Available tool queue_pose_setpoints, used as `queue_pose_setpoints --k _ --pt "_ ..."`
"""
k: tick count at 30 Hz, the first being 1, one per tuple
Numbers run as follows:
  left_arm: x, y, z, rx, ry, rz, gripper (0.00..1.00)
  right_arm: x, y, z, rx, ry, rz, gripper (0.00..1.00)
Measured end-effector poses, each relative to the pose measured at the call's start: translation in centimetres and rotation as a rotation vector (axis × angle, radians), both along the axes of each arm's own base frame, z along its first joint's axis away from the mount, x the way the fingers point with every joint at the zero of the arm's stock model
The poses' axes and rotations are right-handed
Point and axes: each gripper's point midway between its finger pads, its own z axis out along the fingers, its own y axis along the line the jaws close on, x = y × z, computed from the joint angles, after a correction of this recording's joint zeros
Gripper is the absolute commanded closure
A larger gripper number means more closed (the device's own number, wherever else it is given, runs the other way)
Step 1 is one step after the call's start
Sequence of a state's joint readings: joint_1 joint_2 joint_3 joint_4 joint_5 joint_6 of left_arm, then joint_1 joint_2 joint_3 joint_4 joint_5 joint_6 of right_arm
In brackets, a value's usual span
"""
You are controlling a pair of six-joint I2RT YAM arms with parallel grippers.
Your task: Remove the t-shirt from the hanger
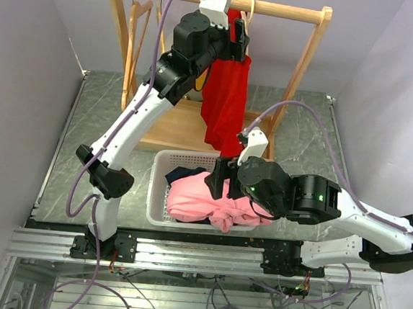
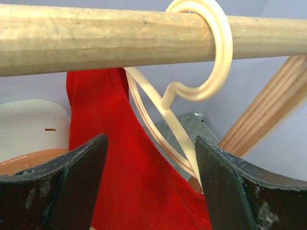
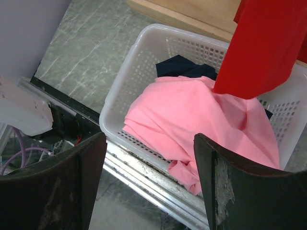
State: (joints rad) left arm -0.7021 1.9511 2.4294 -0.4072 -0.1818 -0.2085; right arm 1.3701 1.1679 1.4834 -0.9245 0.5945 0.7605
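A red t-shirt (image 1: 226,98) hangs on a cream hanger (image 1: 251,8) hooked over the wooden rail (image 1: 277,10) of the clothes rack. In the left wrist view the hanger's hook (image 2: 211,52) loops the rail, with the red t-shirt (image 2: 124,167) below it. My left gripper (image 1: 240,33) (image 2: 151,187) is open, its jaws either side of the shirt's shoulder and the hanger's neck, just under the rail. My right gripper (image 1: 217,178) (image 3: 149,182) is open and empty, hovering over the near rim of the white basket (image 3: 120,91). The red shirt's hem (image 3: 259,52) hangs over that basket.
The white basket (image 1: 158,194) holds a pink garment (image 1: 203,197) (image 3: 192,120) and a dark blue one (image 1: 183,173) (image 3: 184,67). Empty wooden hangers (image 1: 138,26) hang at the rack's left end. The rack's slanted legs (image 1: 301,69) and base board (image 1: 172,130) stand behind the basket. Purple walls close both sides.
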Motion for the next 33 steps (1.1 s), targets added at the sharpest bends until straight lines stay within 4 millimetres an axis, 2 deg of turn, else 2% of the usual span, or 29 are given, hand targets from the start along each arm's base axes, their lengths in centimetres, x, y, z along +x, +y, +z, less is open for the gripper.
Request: queue_pose_setpoints --k 5,9,12,16,22,30,33 --pt "0.4 0.2 0.1 0.005 -0.018 0.020 0.18 0.0 0.2 -0.2 0.002 0.001 0.006 0.27" --pt "0.6 0.1 0.1 0.002 -0.027 0.028 0.26 0.0 0.3 -0.1 0.006 0.001 0.007 0.27" --pt "0.8 0.5 0.1 0.011 -0.032 0.050 0.27 -0.1 0.4 -0.2 0.007 0.001 0.008 0.28" --pt "1.0 0.7 0.0 0.017 -0.042 0.070 0.24 -0.1 0.4 -0.6 0.001 0.004 0.011 0.28" --pt "0.8 -0.1 0.2 0.003 -0.079 0.040 0.17 -0.3 0.6 -0.7 -0.004 0.006 0.025 0.28" --pt "0.4 -1.5 1.1 -0.007 -0.144 -0.017 0.14 -0.5 1.1 -1.4 -0.004 0.016 0.044 0.29" --pt "0.3 -2.0 0.8 -0.015 -0.156 -0.035 0.14 -0.7 1.2 -1.5 -0.003 0.020 0.051 0.29"
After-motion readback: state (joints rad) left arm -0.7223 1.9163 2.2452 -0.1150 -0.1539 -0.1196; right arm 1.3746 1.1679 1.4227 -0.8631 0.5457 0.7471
